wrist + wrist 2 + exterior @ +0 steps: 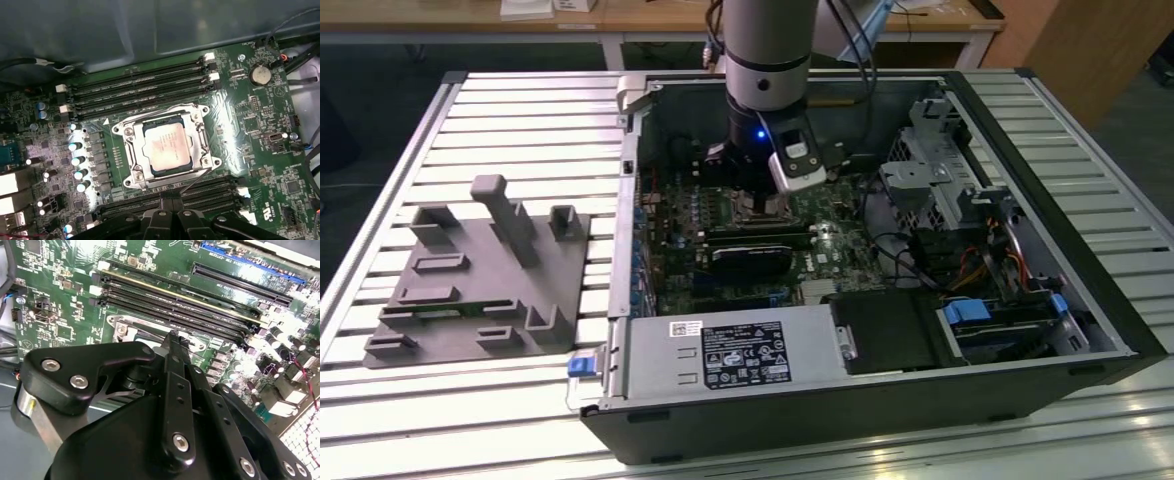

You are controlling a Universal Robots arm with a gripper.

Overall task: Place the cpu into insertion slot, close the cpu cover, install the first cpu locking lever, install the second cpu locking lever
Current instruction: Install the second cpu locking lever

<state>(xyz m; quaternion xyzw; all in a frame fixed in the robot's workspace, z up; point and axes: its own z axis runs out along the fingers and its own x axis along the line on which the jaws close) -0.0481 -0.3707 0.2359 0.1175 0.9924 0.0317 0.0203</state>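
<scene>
In the first wrist view the cpu (pixel 165 148), a pale metal square, lies flat in the insertion slot (pixel 131 176). The silvery cpu cover (pixel 198 143) lies down around its edges. A thin wire locking lever (pixel 197 180) slants out from the socket's side nearest my gripper (pixel 172 201). The black fingers are pressed together right beside that lever; whether they touch it I cannot tell. In the second wrist view the gripper (pixel 173 337) hangs just over the socket's metal rim (pixel 121 330). In the exterior view my gripper (pixel 762 205) is low inside the open computer case (pixel 627 300).
Long black memory slots (pixel 140 90) run on both sides of the socket. A black card (pixel 750 247) lies across the board below it. The power supply (pixel 720 355), drive cage (pixel 927 175) and cables (pixel 974 265) crowd the case. A grey fixture (pixel 480 270) sits on the slatted table.
</scene>
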